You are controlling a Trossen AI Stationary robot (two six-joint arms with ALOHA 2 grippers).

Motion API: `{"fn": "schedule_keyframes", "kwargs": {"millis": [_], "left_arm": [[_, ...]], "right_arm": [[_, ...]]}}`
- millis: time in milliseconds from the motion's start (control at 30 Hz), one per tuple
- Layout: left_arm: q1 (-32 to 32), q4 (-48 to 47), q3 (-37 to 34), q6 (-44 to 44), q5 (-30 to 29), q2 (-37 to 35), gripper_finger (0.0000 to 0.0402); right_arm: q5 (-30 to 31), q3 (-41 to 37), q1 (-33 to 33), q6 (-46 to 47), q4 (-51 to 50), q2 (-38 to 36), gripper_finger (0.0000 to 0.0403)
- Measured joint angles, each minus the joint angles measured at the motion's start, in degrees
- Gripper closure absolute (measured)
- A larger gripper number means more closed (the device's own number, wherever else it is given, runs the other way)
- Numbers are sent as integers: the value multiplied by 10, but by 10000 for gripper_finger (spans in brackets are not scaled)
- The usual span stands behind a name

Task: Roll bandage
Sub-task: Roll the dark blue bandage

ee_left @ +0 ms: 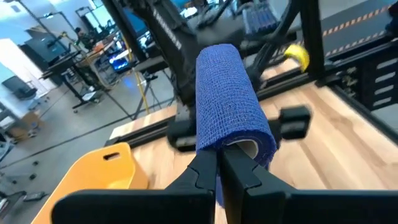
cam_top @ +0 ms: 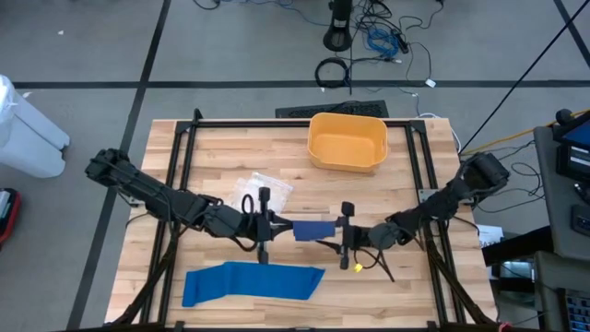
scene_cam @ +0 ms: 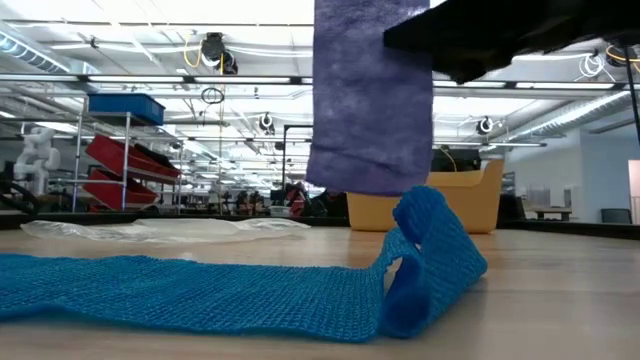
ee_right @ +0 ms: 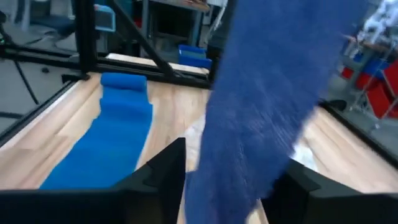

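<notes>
So from overhead both arms meet mid-table (cam_top: 221, 138): the left end effector (cam_top: 266, 224) and right end effector (cam_top: 346, 236) face each other with the dark blue bandage roll (cam_top: 312, 230) held up between them. Left wrist view is the one that really shows the grip: the left fingers (ee_left: 202, 171) are closed, pinching the near end of the roll. Right wrist view shows its fingers (ee_right: 165, 168) spread either side of the hanging dark blue strip, not squeezing it. Low view adds that this strip dangles above the lighter blue bandage (cam_top: 251, 281), which lies flat along the near edge with its right end curled up in a loop. Overhead also catches the orange bin (cam_top: 348, 142) at the far side and a clear plastic wrapper (cam_top: 261, 189) near the left arm. Couldn't read any labels or writing anywhere
</notes>
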Motion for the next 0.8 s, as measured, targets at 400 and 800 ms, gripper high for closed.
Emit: {"fn": "schedule_keyframes", "kwargs": {"millis": [400,800], "left_arm": [[0,-4,0,6,-28,0,396],[27,-52,0,35,-88,1,396]], "right_arm": [[-29,0,-10,29,1,4,392],[-129,0,8,59,3,4,403]]}}
